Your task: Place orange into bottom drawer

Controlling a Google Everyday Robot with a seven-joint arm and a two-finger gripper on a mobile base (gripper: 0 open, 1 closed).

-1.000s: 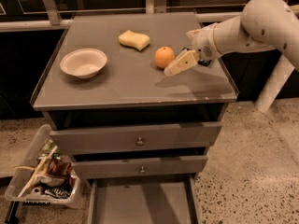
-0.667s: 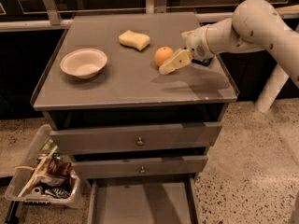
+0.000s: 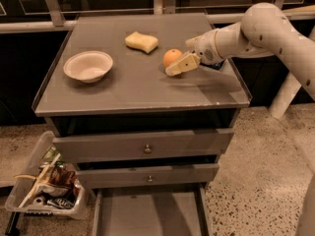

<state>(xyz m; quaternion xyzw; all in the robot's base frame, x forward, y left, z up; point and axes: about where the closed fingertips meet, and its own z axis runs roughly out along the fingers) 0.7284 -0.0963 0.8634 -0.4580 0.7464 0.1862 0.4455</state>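
Observation:
The orange (image 3: 171, 56) sits on the grey cabinet top (image 3: 142, 87), right of centre and just in front of the pale yellow sponge. My gripper (image 3: 177, 58) reaches in from the right at table-top height, open, its tips at the orange's right side. The near tan finger (image 3: 180, 65) lies along the orange's front right. The far finger is mostly hidden behind the wrist. The bottom drawer (image 3: 147, 214) is pulled out at the foot of the cabinet, with a bare grey floor.
A white bowl (image 3: 88, 66) stands on the left of the top and a yellow wavy sponge (image 3: 141, 41) at the back centre. Two upper drawers (image 3: 146, 148) with knobs are shut. A clear bin of clutter (image 3: 47, 186) sits on the floor at left.
The gripper has moved left across the top, from a little right of the orange to right against it. The orange has not moved.

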